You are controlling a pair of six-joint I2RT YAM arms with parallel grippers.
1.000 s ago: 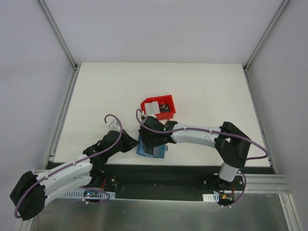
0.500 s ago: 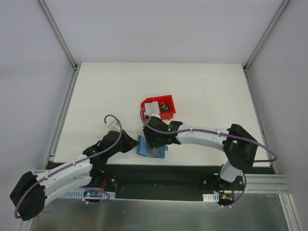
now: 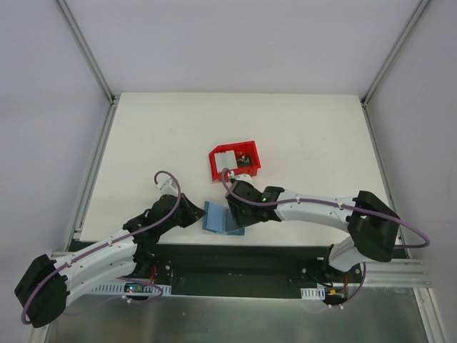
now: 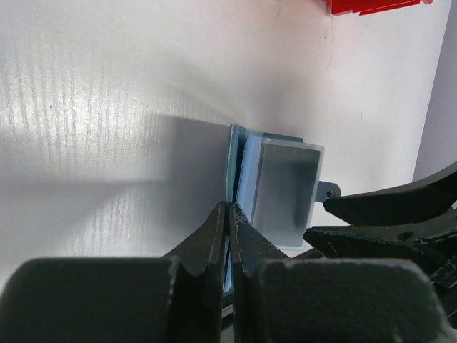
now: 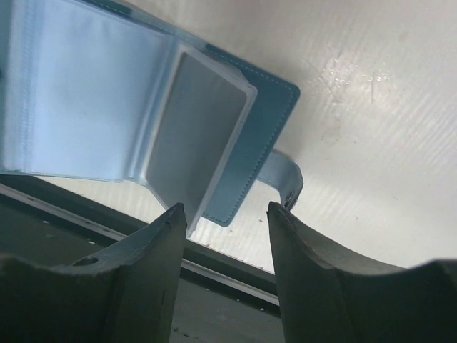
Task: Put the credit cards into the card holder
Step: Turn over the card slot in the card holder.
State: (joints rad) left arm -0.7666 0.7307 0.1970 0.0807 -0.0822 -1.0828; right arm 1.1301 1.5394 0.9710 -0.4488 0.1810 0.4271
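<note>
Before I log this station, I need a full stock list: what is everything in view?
table: one, white, under everything.
red bin: one, red, mid-table, beyond the card holder.
credit cards: count unclear, pale and dark, inside the red bin.
card holder: one, teal, open, near table edge.
left gripper: one, black, shut on the card holder's edge.
right gripper: one, black, open at the card holder's clear pocket.

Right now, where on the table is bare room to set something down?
Free: the wide far strip of the table behind the red bin, and the open areas on both sides of the bin. Crowded: the middle of the near edge, where the left gripper pinches the card holder and the right gripper stands open at it.
</note>
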